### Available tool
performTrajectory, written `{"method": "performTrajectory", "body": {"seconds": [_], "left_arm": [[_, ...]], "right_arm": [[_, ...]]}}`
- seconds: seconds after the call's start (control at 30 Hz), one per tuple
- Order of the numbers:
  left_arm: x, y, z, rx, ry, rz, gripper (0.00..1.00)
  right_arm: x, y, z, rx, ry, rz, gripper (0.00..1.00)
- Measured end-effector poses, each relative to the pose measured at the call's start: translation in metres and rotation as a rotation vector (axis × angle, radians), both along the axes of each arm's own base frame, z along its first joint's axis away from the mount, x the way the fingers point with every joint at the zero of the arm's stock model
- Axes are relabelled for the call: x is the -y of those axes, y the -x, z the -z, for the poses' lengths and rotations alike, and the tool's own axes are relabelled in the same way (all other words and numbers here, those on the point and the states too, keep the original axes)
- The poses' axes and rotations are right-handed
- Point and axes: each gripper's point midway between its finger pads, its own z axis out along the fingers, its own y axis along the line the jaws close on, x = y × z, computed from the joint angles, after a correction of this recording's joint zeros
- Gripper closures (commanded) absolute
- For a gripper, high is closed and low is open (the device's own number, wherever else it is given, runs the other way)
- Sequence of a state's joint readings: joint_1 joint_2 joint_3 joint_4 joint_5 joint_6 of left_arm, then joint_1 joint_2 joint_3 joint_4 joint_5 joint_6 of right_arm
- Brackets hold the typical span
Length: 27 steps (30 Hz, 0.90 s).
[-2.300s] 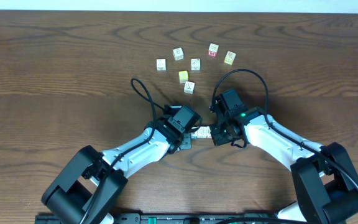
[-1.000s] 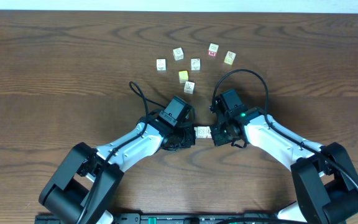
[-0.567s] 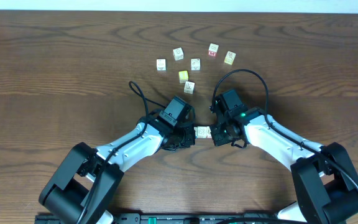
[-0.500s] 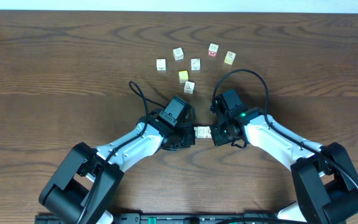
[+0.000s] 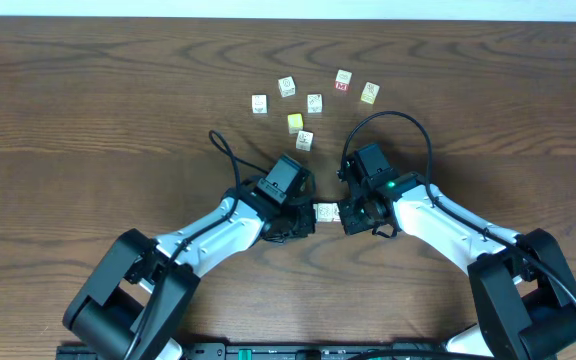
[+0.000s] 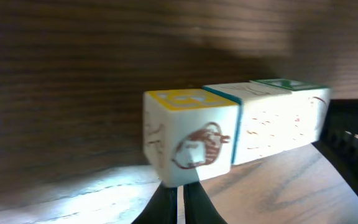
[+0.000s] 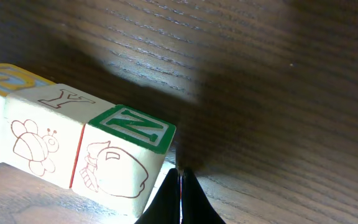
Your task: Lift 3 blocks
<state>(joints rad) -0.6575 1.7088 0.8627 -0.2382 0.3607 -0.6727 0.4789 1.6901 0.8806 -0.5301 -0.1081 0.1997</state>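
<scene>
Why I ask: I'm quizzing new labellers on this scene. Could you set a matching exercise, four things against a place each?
Things
1. green-topped block
2. yellow-topped block
3. bee block
4. plain yellow cube

Places
a. middle of the row of three
b. lying loose on the table, apart from both arms
c. end of the row by the right gripper
d. end of the row by the left gripper

Pairs: 1-c, 2-d, 3-a, 4-b
</scene>
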Motion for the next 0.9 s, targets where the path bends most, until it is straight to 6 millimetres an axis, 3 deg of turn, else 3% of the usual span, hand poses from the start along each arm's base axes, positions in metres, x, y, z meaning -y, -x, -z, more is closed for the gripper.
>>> {"method": "performTrajectory", "body": {"seconds": [0.2, 0.9], "left_arm": [[0.0103, 0.0015, -0.0029, 0.024, 0.018, 0.025, 0.93], [0.0082, -0.0028, -0.0024, 0.044, 0.004, 0.014, 0.93]], "right_arm": [[0.0, -0.0001, 0.0, 0.001, 0.0, 0.0, 0.99], [0.0, -0.0001, 0.0, 0.001, 0.0, 0.0, 0.99]]}}
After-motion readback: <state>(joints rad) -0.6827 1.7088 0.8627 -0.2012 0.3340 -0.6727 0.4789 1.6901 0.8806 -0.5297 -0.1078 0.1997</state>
